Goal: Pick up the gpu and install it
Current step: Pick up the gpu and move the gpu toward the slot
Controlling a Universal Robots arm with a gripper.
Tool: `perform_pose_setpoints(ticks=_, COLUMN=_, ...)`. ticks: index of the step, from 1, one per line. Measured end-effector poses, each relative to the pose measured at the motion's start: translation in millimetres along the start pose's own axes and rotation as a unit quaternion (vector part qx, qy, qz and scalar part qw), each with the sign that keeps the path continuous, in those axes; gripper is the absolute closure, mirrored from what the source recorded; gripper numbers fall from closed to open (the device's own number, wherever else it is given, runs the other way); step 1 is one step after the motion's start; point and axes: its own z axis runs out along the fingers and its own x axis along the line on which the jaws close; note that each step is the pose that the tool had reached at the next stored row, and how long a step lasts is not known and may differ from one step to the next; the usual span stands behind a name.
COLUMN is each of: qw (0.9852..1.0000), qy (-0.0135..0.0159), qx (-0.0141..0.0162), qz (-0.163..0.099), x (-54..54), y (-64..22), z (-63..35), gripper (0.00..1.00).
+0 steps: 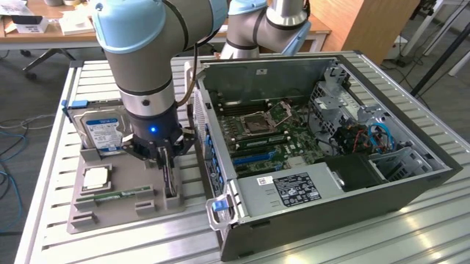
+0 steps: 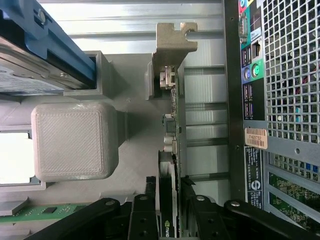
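Jaws closed on top edge of gpu [image 2: 167, 170], pinching both faces. Card upright, seated in slot of grey holder tray [image 1: 121, 184] on tabletop [image 1: 55, 126], beside open PC case [image 1: 331, 187]. Pick-up step in hand; judged to need straight pull along slot, no twisting.

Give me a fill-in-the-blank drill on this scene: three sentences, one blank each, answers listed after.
1. The gripper is at the gpu, which stands on its ___ in the gray holder.
2. The memory stick lying in that holder is ___ in colour.
3. The computer case lies with its side ___, with the motherboard showing.

Missing words: edge; green; open.
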Motion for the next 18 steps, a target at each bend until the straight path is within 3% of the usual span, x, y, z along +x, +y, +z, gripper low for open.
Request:
perform_pose_setpoints(ticks=2, qw=1.0, qy=0.0001, qx=0.0, qz=0.0, x=0.0, y=0.0, z=-0.1, gripper=0.74)
perform_pose_setpoints(ticks=18, qw=1.0, qy=0.0, qx=0.0, qz=0.0, x=0.0, y=0.0, z=0.0, gripper=0.74)
